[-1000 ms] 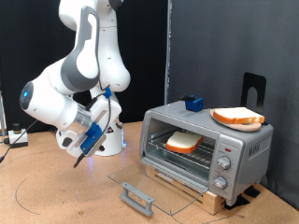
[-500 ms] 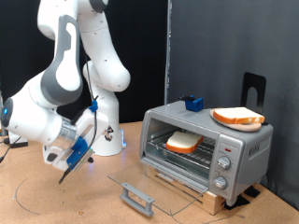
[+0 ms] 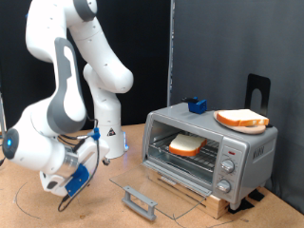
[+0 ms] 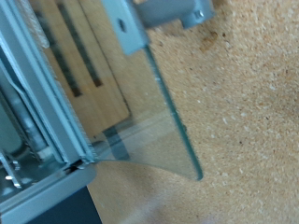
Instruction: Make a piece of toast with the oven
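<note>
The silver oven (image 3: 249,144) stands at the exterior view's right, its glass door (image 3: 160,184) folded down flat with the grey bar handle (image 3: 140,201) at its outer edge. One piece of toast (image 3: 185,144) lies on the wire rack inside. A second slice (image 3: 241,118) rests on a plate on the oven's roof. My gripper (image 3: 72,186), with a blue bracket, hangs low over the table at the exterior view's left, apart from the door. No toast shows between its fingers. The wrist view shows the glass door (image 4: 161,131), its handle (image 4: 173,11) and the oven's frame (image 4: 42,112), but no fingers.
A small blue object (image 3: 197,104) sits on the oven roof. The oven stands on a wooden slatted base (image 3: 205,198). A black bracket (image 3: 257,90) rises behind it. The robot's white base (image 3: 112,142) stands behind the gripper. The brown tabletop (image 3: 104,211) spreads in front.
The arm has swung down and towards the exterior view's left, so the gripper is lower and farther from the oven. Oven, door and both slices have not moved.
</note>
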